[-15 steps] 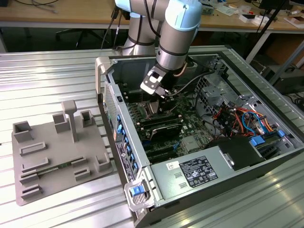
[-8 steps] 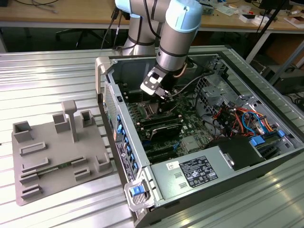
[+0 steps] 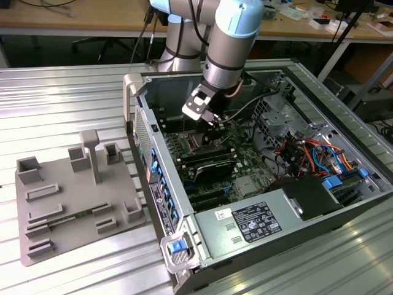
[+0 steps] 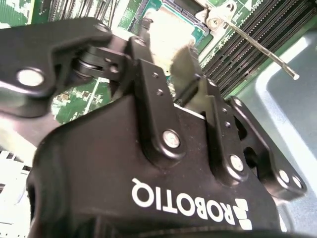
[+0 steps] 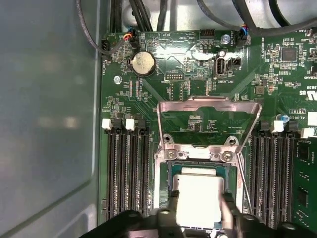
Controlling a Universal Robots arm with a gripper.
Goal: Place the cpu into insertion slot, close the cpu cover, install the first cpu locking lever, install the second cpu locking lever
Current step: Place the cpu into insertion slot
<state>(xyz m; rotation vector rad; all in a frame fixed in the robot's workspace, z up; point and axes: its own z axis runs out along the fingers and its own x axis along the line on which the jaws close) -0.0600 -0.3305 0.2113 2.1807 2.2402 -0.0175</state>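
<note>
In the first wrist view the cpu (image 5: 198,188), a small silvery square, sits at the insertion slot (image 5: 171,173), whose dark rim shows around its far edge. My gripper (image 5: 200,202) has one black finger against each side of the chip and is closing on it. The cpu cover (image 5: 208,101), a thin metal frame with a window, stands swung open past the slot. In the second wrist view the gripper (image 4: 168,49) straddles the bright cpu (image 4: 163,27), and a locking lever (image 4: 257,47) sticks up free beside it. In the exterior view the gripper (image 3: 214,120) reaches down into the open computer case.
Long black memory slots (image 5: 126,168) flank the socket on both sides. Cables (image 5: 143,15) run along the board's far edge. The case wall (image 3: 147,153), a power supply (image 3: 252,224) and coloured wiring (image 3: 313,153) hem the arm in. A grey fixture plate (image 3: 73,203) lies on the table outside.
</note>
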